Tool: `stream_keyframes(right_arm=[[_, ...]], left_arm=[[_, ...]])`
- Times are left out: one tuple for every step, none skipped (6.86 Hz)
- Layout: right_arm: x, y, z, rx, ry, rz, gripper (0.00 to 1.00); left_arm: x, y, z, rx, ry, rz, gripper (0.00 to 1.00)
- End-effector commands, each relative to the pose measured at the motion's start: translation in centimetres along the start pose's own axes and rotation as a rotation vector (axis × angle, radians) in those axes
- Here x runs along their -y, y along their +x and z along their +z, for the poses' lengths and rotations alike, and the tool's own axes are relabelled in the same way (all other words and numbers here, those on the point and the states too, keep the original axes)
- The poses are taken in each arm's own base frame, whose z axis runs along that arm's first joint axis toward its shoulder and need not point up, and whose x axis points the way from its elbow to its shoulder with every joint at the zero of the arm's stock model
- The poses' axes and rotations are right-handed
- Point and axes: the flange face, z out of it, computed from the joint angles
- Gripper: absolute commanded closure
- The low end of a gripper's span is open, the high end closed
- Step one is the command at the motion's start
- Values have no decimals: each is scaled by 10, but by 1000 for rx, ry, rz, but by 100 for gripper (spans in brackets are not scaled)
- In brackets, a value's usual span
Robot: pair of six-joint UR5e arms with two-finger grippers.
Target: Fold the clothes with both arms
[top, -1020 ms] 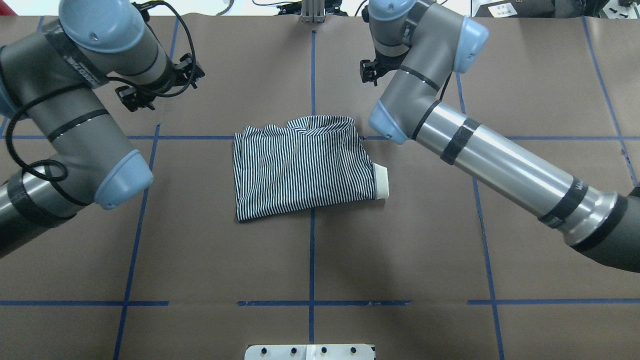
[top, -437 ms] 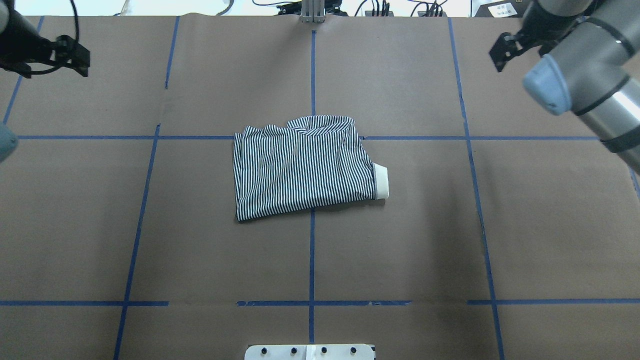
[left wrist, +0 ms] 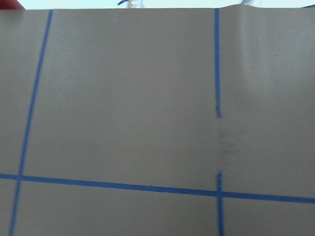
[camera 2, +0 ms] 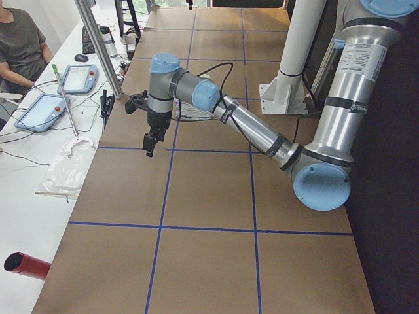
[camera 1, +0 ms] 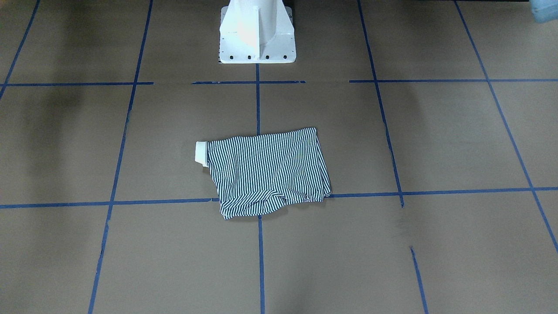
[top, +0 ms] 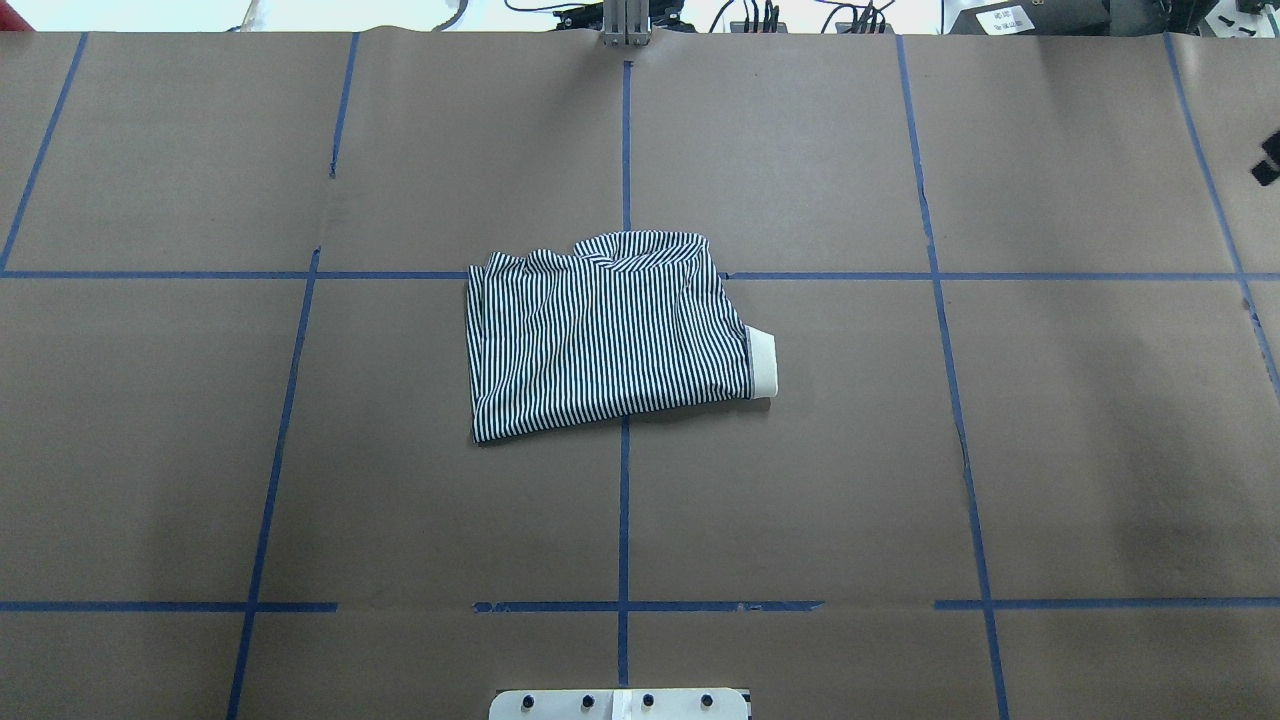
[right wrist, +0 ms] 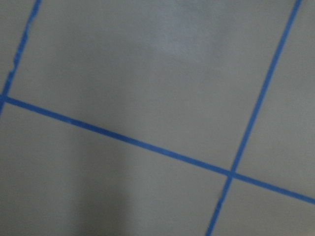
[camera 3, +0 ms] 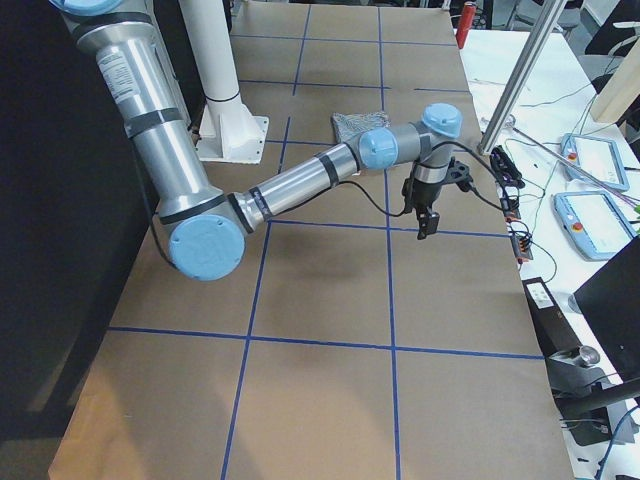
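The striped polo shirt (top: 610, 335) lies folded into a rough rectangle at the table's centre, with a cream band (top: 763, 363) sticking out on its right side. It also shows in the front-facing view (camera 1: 268, 172). No gripper touches it. My left gripper (camera 2: 150, 144) hangs above the table's far-left part, well away from the shirt; I cannot tell if it is open. My right gripper (camera 3: 425, 225) hangs over the far-right part; only a black bit of it (top: 1268, 160) shows at the overhead view's edge, state unclear. Both wrist views show mostly bare brown paper and blue tape.
The white pedestal base (camera 1: 257, 39) stands at the robot's side of the table. Blue tape lines (top: 625, 500) grid the brown paper. A desk with tablets (camera 2: 49, 108) and a seated person (camera 2: 19, 46) lies beyond the far edge.
Both arms have swung outward from beside the shirt toward the table's ends and have left the overhead view. The shirt has not moved.
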Motion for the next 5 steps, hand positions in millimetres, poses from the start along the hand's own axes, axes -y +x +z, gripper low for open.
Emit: stream_keyframes(right_arm=[[-85,67,16,37,-21,59,0],[-95,66,24,91,-19,85,0],[-101,68,27,87,-27,87,0],[-102,72,34,87,-40,94,0],[-107,80,45,93,-60,117,0]], left_arm=[[-73,-75,45,-94,-75,68,0],[-83,-83,65,-102,-67,51,0],[-87,-100,94,-95,-89,21,0],[-104,-114,123,-108,-137,-2,0],[-105,-124,140,-116,-154,-22,0]])
